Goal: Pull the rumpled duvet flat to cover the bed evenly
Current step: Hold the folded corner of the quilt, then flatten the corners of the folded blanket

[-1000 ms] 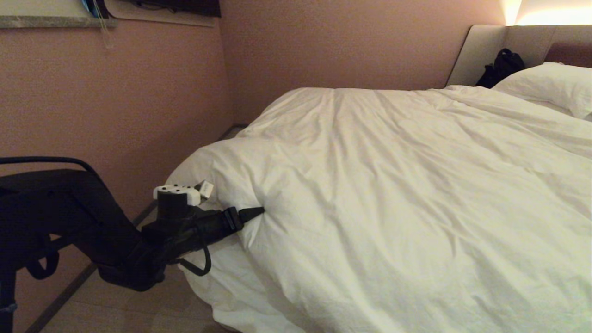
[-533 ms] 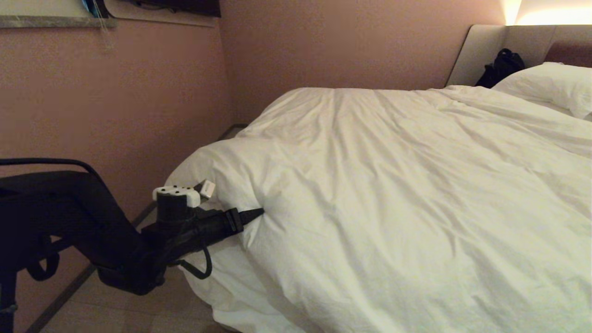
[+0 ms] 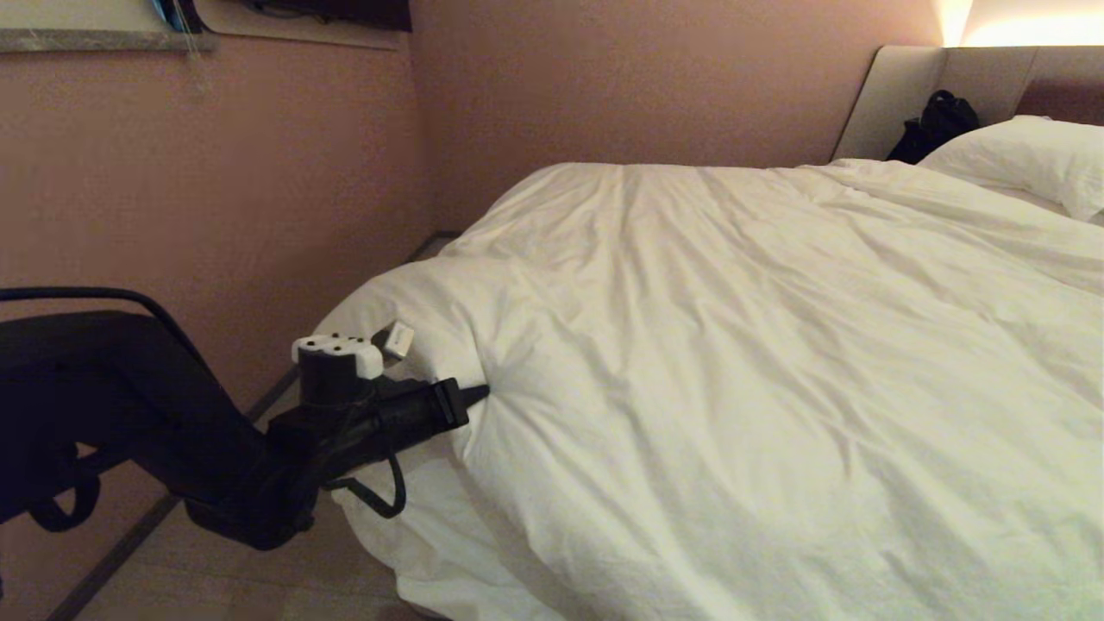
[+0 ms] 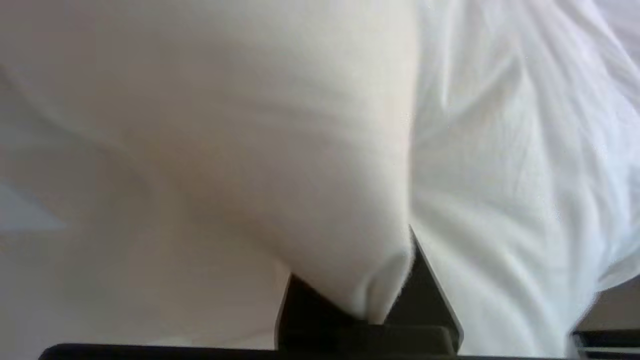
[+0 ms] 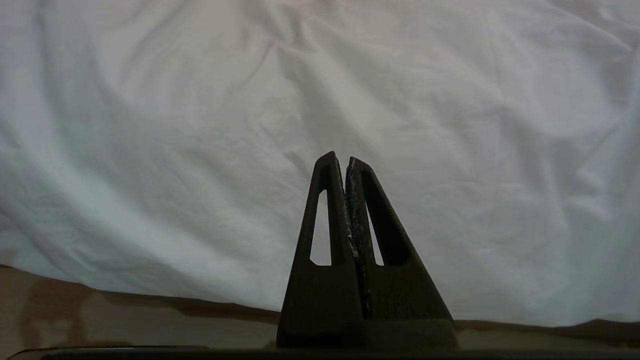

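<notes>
- Your left end effector [image 3: 479, 394] is at the near left corner of the bed [image 3: 897, 95], its tips buried in a fold of the duvet [image 3: 733, 362].
- In the left wrist view the two dark fingers [image 4: 425, 295] are drawn in tight around a bunch of white cover; a lobe of fabric sits squeezed between them, so it is pinching the duvet.
- Creases in the duvet fan out from that pinch point across the corner.
- The duvet lies over most of the bed, wrinkled; its corner hangs off the edge toward the floor [image 3: 216, 569], below the left arm.
- At the head end you can see a white pillow [image 3: 1018, 159] lying beyond the duvet's upper edge, with a black bag [image 3: 936, 121] beside it against the padded headboard.
- Your right end effector [image 5: 345, 165] is outside the head view. Its own wrist view shows the two fingers pressed together with nothing between them, pointing at the draped white cover; whether the tips touch the fabric you cannot tell.
</notes>
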`<state>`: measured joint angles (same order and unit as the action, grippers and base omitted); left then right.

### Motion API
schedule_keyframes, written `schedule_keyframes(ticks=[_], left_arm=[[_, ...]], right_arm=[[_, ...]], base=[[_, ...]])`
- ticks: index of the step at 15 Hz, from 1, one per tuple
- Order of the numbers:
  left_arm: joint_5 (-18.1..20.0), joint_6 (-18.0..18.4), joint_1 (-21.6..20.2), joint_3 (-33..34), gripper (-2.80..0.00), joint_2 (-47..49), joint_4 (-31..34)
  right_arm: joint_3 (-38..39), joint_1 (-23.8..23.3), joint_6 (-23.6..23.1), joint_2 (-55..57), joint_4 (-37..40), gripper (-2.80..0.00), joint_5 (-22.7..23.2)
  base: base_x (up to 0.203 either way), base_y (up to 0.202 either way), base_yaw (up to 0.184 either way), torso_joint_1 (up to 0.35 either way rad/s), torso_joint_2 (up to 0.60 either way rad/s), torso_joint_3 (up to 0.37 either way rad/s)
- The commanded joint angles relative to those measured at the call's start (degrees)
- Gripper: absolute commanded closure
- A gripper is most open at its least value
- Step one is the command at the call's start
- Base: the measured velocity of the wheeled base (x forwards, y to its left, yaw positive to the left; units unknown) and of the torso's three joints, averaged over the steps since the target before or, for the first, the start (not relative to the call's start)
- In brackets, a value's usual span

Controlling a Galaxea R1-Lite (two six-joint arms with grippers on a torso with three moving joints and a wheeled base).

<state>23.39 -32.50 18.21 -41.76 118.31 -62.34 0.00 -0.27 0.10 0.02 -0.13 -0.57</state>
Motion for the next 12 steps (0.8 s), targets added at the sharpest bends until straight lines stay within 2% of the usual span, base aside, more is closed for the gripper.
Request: schedule_keyframes(ticks=[1,4,12], left_arm=[[0.25,-0.2,2.09,-0.87,0.0,-2.38,-0.24],[0.25,-0.2,4.76,-1.36,0.0,-5.78,1.42],[0.51,-0.22,7.68,-4.67,0.0,-16.68,9.27]], right_arm=[[0.0,0.0,-0.01,-0.02,-0.04,0.0,0.05],[0.0,0.0,-0.01,-0.02,-0.04,0.0,0.05],[0.0,0.0,-0.01,-0.02,-0.04,0.0,0.04]], base=[[0.0,0.0,0.0,0.0,0.0,0.0],[0.0,0.0,0.0,0.0,0.0,0.0],[0.0,0.0,0.0,0.0,0.0,0.0]])
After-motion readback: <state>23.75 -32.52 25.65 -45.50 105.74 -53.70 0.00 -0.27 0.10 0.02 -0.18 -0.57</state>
